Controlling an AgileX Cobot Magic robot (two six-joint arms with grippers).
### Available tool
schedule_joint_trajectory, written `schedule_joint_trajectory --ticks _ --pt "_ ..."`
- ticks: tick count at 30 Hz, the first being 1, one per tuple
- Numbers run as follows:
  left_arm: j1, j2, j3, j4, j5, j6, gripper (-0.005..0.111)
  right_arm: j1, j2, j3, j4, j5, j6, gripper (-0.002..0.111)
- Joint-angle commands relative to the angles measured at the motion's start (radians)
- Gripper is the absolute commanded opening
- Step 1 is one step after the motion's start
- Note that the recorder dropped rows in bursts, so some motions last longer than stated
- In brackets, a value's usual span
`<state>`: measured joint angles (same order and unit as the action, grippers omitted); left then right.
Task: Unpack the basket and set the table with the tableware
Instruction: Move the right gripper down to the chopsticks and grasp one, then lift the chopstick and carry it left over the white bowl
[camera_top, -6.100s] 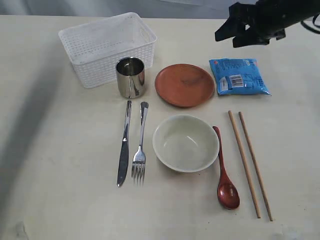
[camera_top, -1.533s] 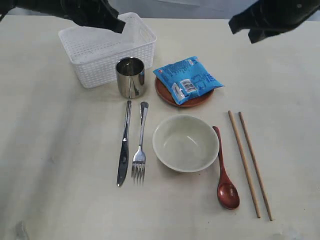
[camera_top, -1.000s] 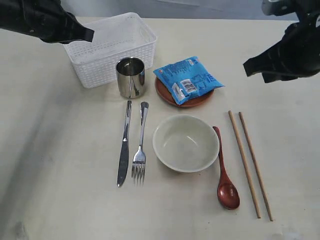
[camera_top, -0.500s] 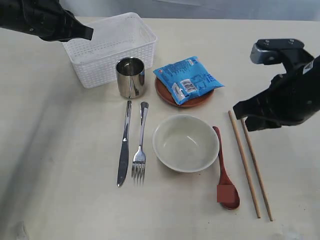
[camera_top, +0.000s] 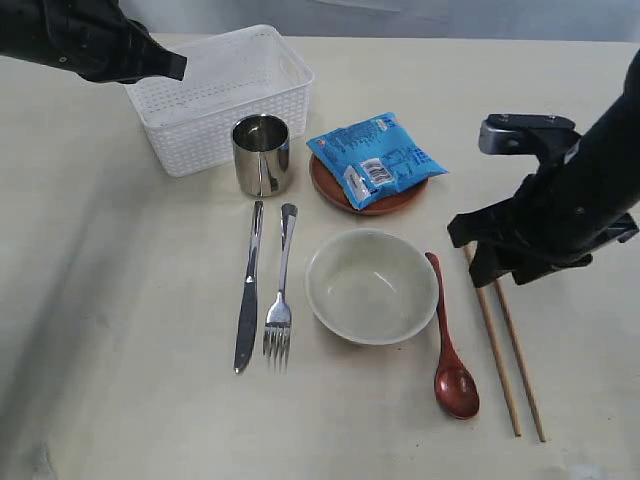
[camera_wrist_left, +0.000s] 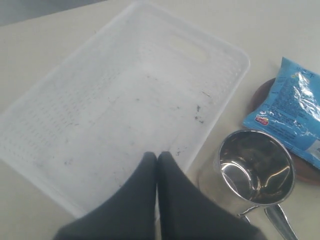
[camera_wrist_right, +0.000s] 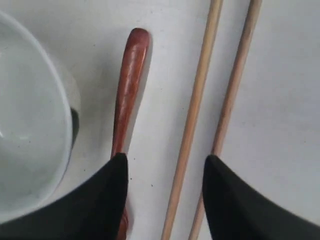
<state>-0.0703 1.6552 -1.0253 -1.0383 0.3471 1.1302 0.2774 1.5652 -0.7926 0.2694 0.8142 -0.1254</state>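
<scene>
One basket (camera_top: 200, 140), cup (camera_top: 261, 155), plate (camera_top: 325, 180), bowl (camera_top: 371, 290), knife (camera_top: 247, 300), fork (camera_top: 280, 300), spoon (camera_top: 455, 385), packet (camera_top: 375, 155); two chopsticks (camera_top: 500, 370).

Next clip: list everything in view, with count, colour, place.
basket: 1, white, far left
cup: 1, steel, beside basket
plate: 1, reddish-brown, right of cup
snack packet: 1, blue, on plate
knife: 1, steel, left of fork
fork: 1, steel, left of bowl
bowl: 1, cream, centre
spoon: 1, dark red, right of bowl
chopsticks: 2, tan, right of spoon
table: 1, cream, under everything
left end effector: 1, black, shut, over basket
right end effector: 1, black, open, over chopsticks
</scene>
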Motion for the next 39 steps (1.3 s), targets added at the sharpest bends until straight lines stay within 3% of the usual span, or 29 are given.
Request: schedule_joint_trajectory --ticks 1,11,26,33,39 --pt "0.001 -0.009 0.01 -0.01 -0.006 -0.009 0.0 0.02 0.113 -0.039 -0.037 -0.014 0.011 0.039" --pt "0.001 -0.009 0.01 -0.01 -0.006 -0.009 0.0 0.111 0.227 -0.058 -0.175 -0.147 0.179 0.037" --pt "0.001 -0.009 0.01 -0.01 -0.006 -0.002 0.0 0.112 0.225 -0.056 -0.218 -0.168 0.246 0.036" --pt "0.001 -0.009 0.01 -0.01 -0.006 -0.002 0.0 0.112 0.225 -0.056 -0.218 -0.162 0.26 0.015" --pt "0.001 -0.009 0.01 -0.01 -0.006 -0.002 0.0 0.112 0.227 -0.056 -0.218 -0.159 0.264 0.014"
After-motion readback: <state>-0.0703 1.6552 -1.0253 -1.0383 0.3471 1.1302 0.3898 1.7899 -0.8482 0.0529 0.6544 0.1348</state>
